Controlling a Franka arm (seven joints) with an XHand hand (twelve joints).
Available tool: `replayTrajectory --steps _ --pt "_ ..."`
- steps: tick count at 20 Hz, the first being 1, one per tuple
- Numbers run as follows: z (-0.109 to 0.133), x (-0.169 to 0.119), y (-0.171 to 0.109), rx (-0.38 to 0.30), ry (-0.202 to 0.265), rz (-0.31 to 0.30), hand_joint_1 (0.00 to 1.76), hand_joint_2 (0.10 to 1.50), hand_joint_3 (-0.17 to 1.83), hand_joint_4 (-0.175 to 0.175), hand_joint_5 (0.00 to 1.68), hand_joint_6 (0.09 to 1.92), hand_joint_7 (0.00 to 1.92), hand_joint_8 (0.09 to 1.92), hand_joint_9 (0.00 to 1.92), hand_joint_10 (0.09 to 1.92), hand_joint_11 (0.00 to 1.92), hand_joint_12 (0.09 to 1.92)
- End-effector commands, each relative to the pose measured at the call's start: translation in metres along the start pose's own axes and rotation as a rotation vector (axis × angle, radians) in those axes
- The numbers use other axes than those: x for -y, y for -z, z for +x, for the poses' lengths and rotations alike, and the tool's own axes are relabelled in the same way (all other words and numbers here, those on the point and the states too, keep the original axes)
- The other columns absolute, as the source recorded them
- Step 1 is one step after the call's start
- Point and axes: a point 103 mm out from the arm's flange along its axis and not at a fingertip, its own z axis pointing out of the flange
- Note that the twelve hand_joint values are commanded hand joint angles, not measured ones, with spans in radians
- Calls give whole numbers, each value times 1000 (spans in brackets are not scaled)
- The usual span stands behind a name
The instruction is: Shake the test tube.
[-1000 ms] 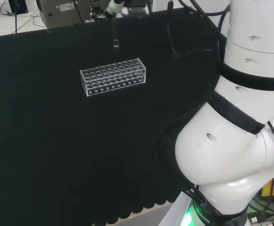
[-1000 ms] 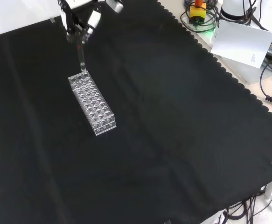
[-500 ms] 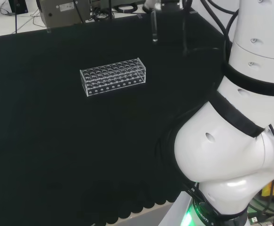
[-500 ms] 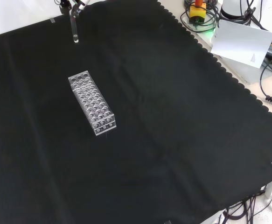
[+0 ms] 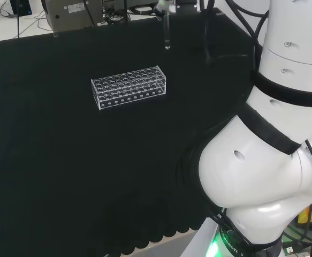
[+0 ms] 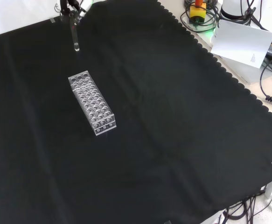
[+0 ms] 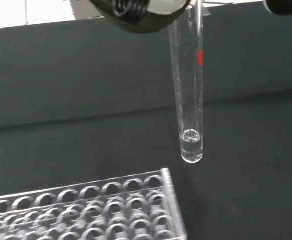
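The bench is being covered by a black cloth (image 6: 173,140) with a scalloped edge, and the right side of the head view is being taken up by the white links of the arm (image 5: 268,160). A clear rack (image 6: 92,102) with many round holes is lying on the cloth, well to the left of the arm in the head view, and no tube is being seen in its holes. In the front view the rack is being shown as a long block running away from the camera toward the upper left.

The hand (image 6: 73,6) is being seen at the top edge of the front view, and its fingers are being closed round the top of the test tube (image 6: 74,37). The tube is being held upright in the air, above the cloth and apart from the rack, just beyond the rack's far end in the front view. In the wrist view the tube (image 7: 188,95) is hanging beside the corner of the rack (image 7: 85,210); a little clear liquid is sitting in its round bottom, and a small red mark is being seen on its wall.
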Motion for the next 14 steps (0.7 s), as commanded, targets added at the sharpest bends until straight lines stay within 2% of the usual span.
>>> replayTrajectory --steps 1,8,14 --pt "47 -8 -16 -32 89 20 1326 1047 -175 -175 1409 87 1404 586 1783 99 1541 737" --pt "91 -16 -28 -66 160 36 1326 1047 -175 -175 1409 87 1405 585 1784 96 1541 737" --pt "106 -21 -34 -68 180 43 1326 1047 -175 -175 1409 87 1405 586 1785 94 1541 737"
